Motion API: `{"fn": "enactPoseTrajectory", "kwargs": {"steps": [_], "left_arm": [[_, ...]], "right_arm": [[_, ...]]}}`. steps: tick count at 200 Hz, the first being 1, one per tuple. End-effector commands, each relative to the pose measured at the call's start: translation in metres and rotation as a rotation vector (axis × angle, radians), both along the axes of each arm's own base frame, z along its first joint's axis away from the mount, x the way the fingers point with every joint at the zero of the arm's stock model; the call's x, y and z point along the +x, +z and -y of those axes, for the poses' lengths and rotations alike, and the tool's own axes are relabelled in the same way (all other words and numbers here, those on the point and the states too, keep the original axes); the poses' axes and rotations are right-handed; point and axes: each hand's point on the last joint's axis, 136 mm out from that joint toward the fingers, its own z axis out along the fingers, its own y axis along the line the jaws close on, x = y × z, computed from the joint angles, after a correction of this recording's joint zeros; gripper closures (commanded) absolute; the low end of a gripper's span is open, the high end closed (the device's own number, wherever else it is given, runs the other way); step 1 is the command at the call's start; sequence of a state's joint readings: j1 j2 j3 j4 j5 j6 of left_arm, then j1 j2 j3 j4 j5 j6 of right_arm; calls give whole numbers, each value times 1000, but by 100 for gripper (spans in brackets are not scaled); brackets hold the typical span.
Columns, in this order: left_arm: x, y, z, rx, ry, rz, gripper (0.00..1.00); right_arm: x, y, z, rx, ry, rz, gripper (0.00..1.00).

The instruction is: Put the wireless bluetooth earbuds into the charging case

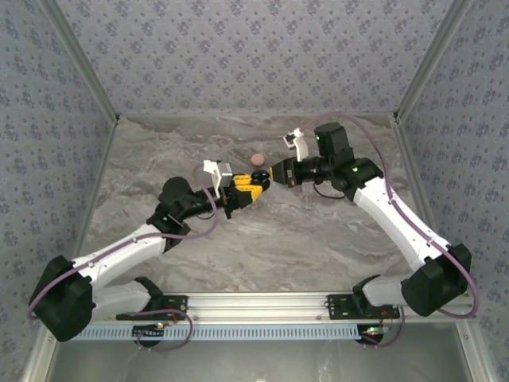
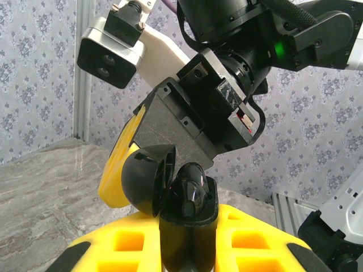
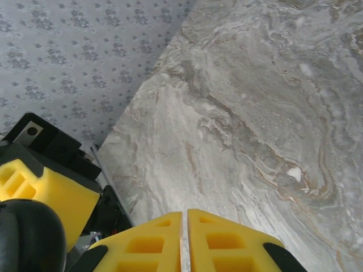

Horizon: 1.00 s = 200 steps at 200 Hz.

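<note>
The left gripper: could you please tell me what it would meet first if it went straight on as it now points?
Probably the right gripper, whose black body sits just beyond the open black charging case held by the left gripper; the gap is hard to judge.

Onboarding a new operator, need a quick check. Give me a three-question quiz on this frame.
1. True or false: the lid of the case is shut.
2. The fingers of the right tool are: A spread wide, B pressed together, C around the case.
3. Fill in: the case is gripped by the ___ tool.
Key: 1 false, the lid stands open. 2 B. 3 left: the left tool holds it.
</note>
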<state>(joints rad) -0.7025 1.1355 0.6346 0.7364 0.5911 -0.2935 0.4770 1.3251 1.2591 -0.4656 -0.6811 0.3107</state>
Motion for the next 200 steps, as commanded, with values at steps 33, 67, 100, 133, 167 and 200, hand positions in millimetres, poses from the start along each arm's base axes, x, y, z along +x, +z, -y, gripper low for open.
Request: {"fn": "enactPoseTrajectory", "kwargs": {"steps": [33, 67, 100, 133, 167, 200], "left_arm": [[-3, 23, 3, -55, -30, 42, 83], [-1, 19, 4, -53, -25, 28, 83], [1, 15, 4, -49, -22, 9, 83], [5, 10, 3, -49, 1, -10, 83], [11, 3, 0, -41, 39, -38, 83], [15, -3, 0, -30, 60, -62, 83]], "right_arm": [[-14, 14, -11, 101, 95, -6, 88], [-19, 26, -13, 138, 121, 19, 88], [-23, 36, -12, 162, 131, 45, 88], [-26, 42, -11, 176, 139, 67, 88], [-26, 41, -7, 166, 123, 81, 88], [-29, 41, -5, 174, 121, 100, 87]]}}
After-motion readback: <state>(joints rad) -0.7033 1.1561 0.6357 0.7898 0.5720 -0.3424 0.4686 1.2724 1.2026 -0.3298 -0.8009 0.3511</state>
